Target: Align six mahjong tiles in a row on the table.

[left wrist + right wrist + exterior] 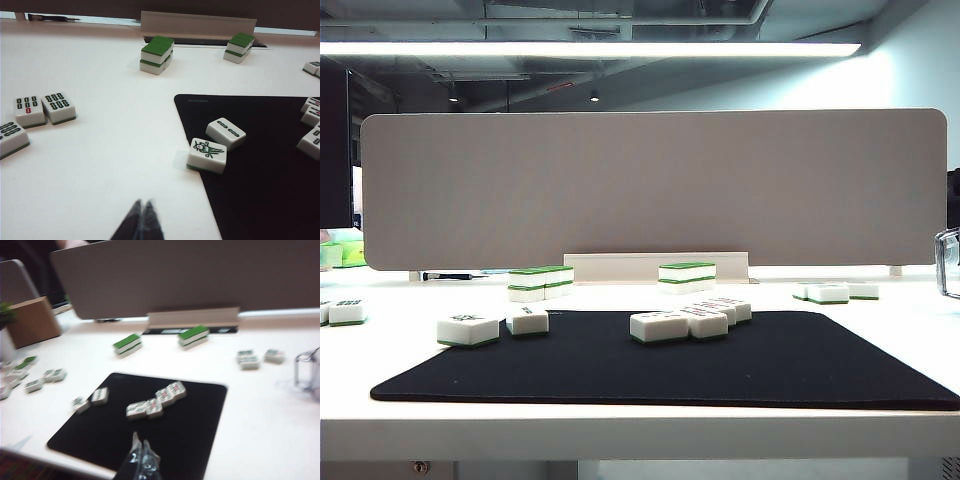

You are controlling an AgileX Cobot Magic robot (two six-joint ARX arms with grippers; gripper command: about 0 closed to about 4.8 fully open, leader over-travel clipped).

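Left gripper (141,212) clenched, empty, hovering over bare table (100,165) just off the mat's (260,190) near-left edge. Right gripper (141,455) tips together, nothing between them, above the mat's near edge; that view is blurred. Six tiles on the mat: two (468,329) (527,321) at its left edge, one overhanging the border in the left wrist view (207,155); four clustered (692,319) toward the far edge, touching in a slanted line. Front half of mat bare, with table strip along the near edge. Green-topped stacks (542,281) (687,275) sit behind the mat by the divider (650,185). Loose tiles (345,311) (835,292) lie off both sides.
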